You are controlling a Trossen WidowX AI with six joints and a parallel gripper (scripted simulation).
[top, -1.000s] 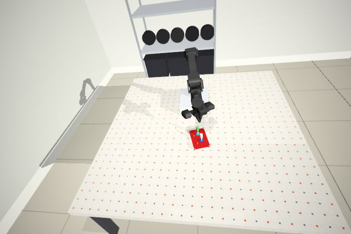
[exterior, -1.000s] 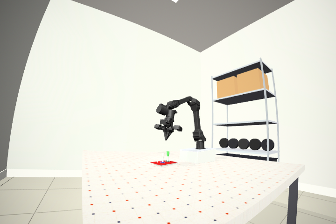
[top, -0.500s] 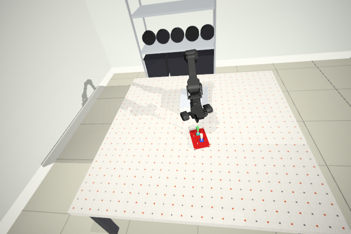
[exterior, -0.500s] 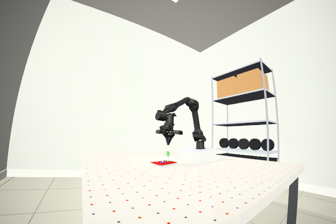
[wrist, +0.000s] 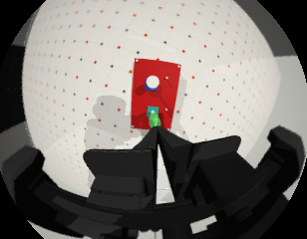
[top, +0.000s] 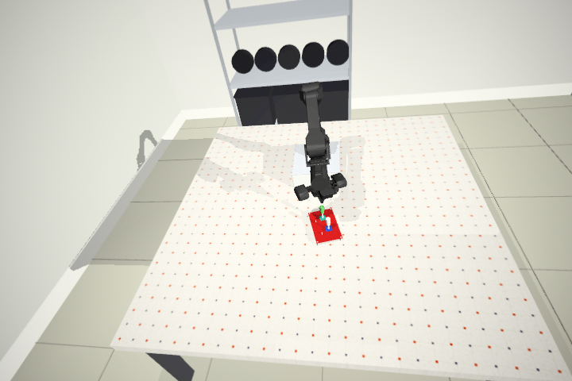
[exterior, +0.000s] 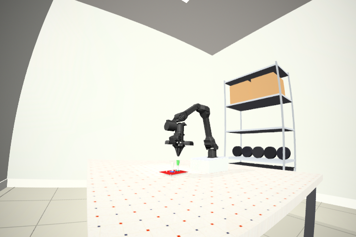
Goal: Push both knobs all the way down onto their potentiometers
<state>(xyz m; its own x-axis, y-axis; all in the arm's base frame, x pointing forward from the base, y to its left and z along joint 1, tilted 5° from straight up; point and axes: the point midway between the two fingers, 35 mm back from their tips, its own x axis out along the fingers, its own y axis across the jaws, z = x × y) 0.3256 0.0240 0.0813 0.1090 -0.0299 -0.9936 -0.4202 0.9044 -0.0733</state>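
Observation:
The red circuit board (top: 329, 236) (exterior: 171, 173) (wrist: 144, 106) stands on short legs on the table. A green knob (top: 322, 208) (exterior: 178, 162) (wrist: 154, 120) stands high on its shaft above the teal potentiometer (top: 322, 218) (wrist: 153, 110), with shaft showing below it. A white knob (top: 328, 220) (exterior: 172, 164) (wrist: 153, 82) stands over the blue potentiometer (top: 328, 228) (exterior: 172, 171) (wrist: 149, 89); a gap shows below it in the top view. My gripper (top: 322, 201) (exterior: 178, 155) (wrist: 156, 129) is shut and empty, pointing down a little above the green knob, not touching it.
The white base block (top: 301, 161) (exterior: 204, 165) under the arm stands behind the board. Small pins (wrist: 166, 78) stick up from the board beside the potentiometers. A shelf rack (exterior: 258, 130) stands behind the table.

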